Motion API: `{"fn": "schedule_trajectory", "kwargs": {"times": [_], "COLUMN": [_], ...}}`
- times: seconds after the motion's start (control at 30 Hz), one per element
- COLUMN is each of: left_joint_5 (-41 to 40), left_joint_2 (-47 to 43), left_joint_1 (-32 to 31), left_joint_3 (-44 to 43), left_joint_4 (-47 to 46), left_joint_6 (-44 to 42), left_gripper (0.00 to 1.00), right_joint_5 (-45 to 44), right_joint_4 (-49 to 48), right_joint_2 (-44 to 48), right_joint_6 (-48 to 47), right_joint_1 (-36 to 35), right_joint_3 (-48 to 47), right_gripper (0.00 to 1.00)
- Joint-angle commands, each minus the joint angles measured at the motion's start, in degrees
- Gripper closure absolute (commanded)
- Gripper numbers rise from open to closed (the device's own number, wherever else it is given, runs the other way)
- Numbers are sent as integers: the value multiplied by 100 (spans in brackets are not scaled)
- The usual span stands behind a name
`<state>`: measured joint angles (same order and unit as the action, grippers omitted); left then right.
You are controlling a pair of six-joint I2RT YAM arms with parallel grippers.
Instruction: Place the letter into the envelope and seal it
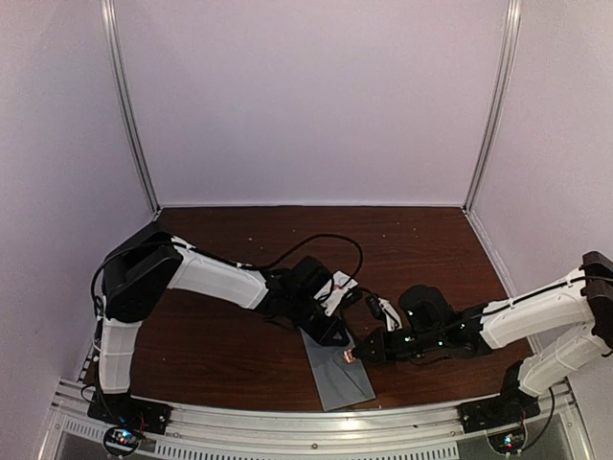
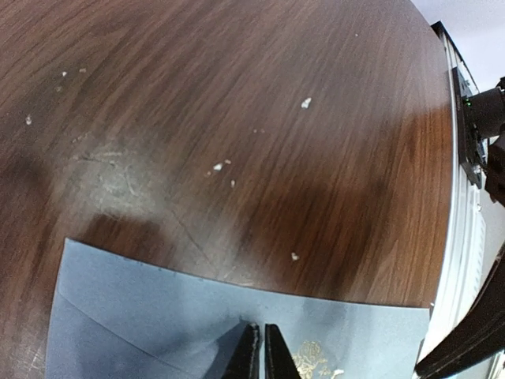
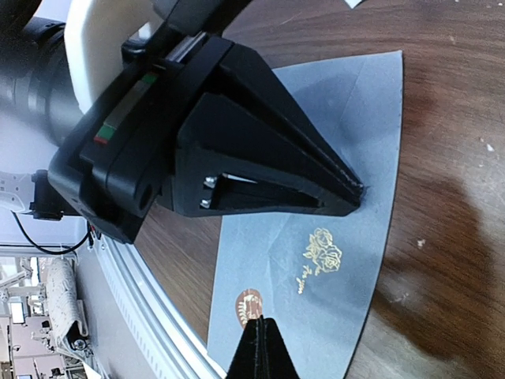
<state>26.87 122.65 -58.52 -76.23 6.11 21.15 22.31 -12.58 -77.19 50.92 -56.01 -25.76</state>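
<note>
From above, I see the envelope lying flat on the bench near the front rail. My left wrist view shows the left gripper clenched empty, tips over the grey-blue paper. On the right wrist view, the right gripper is clenched too, holding a round reddish sticker.

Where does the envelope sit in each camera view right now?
Top external: envelope low centre.
Left wrist: envelope across the bottom edge.
Right wrist: envelope fills centre and right.
Shared landmark: left gripper, tips shut over it.
</note>
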Motion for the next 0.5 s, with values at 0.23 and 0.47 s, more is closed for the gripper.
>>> {"fn": "schedule_trajectory", "kwargs": {"times": [0.23,0.47], "left_joint_5": [605,636], "left_joint_2": [-101,-101], "left_joint_1": [155,177], "left_joint_3": [370,398], "left_joint_4": [84,40], "left_joint_6": [372,390], "left_gripper": [94,94], "right_joint_5": [-166,-95], "right_joint_4": [-1151,-1278], "right_joint_2": [-774,-1113], "right_joint_6": [436,402], "right_joint_1": [-200,-200], "right_joint_3": [-209,-410], "right_gripper": [100,100]}}
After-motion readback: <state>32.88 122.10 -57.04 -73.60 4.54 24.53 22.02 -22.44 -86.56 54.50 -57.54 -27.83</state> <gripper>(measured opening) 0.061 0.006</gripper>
